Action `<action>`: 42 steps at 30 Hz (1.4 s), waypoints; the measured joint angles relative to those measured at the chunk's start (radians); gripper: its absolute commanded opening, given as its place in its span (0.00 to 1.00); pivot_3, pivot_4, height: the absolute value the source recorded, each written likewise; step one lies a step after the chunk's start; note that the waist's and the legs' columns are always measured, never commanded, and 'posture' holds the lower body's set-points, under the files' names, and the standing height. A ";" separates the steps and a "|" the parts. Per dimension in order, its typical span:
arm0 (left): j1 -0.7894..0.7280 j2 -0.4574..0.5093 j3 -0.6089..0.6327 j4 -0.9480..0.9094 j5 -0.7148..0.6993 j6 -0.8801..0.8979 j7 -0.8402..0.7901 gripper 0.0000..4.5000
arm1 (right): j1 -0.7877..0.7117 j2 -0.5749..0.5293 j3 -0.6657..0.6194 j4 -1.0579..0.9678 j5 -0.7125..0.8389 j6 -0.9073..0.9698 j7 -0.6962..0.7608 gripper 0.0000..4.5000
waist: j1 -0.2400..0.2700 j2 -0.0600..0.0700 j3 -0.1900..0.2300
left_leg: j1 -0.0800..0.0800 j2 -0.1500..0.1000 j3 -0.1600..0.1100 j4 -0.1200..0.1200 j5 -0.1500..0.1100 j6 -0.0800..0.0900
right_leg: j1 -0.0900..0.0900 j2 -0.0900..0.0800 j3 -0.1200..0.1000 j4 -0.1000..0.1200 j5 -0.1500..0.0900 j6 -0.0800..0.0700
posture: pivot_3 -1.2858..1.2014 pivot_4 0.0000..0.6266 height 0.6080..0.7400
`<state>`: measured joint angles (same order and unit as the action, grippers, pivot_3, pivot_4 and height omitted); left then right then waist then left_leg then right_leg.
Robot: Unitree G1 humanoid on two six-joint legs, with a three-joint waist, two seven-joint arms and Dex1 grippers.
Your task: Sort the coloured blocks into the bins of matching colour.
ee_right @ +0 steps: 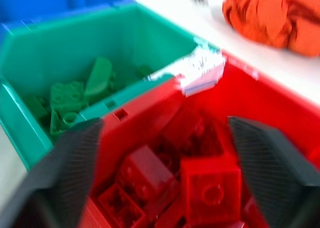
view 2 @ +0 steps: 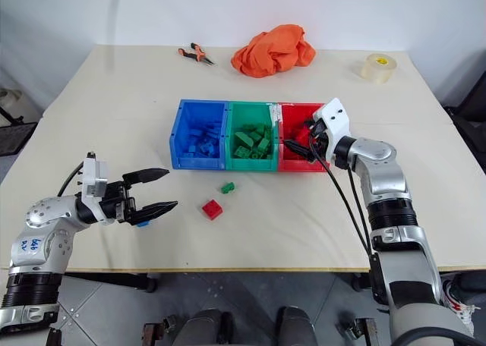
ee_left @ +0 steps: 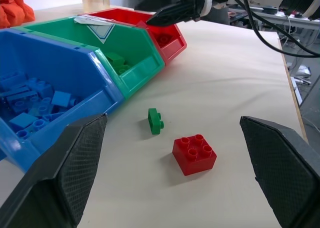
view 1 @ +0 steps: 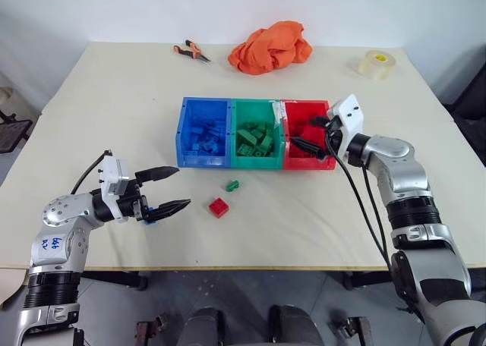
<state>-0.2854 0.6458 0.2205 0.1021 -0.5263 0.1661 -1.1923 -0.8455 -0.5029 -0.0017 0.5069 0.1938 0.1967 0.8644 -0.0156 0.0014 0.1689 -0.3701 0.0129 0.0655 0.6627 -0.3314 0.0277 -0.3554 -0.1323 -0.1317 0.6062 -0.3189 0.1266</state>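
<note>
Risk, mis-sort: the red block (view 1: 219, 206) and small green block (view 1: 232, 185) lie close together on the tabletop (view 1: 114, 103); the wrong one could be knocked or taken
Left claw (view 1: 168, 188): apart, empty, left of both blocks
Right claw (view 1: 313, 136): apart, empty, over the red bin (view 1: 328, 109)
Blocks: studded plastic, near side of the bins (view 1: 182, 133)
</note>
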 measured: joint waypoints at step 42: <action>0.287 -0.097 -0.153 -0.633 0.173 0.349 0.620 1.00 | 0.432 -0.366 -0.081 -0.320 0.254 -0.063 0.646 0.99 | 0.020 0.002 0.001 | 0.004 0.002 -0.004 0.001 -0.002 0.000 | 0.015 0.000 0.004 -0.018 0.000 0.000 | 0.52 0.24 1.00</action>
<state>0.0013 0.5485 0.0678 -0.5312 -0.3535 0.5154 -0.5727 -0.4139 -0.8693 -0.0823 0.1871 0.4476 0.1342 1.5103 0.0043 0.0038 0.1702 -0.3658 0.0144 0.0616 0.6637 -0.3334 0.0278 -0.3402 -0.1326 -0.1277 0.5887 -0.3189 0.1265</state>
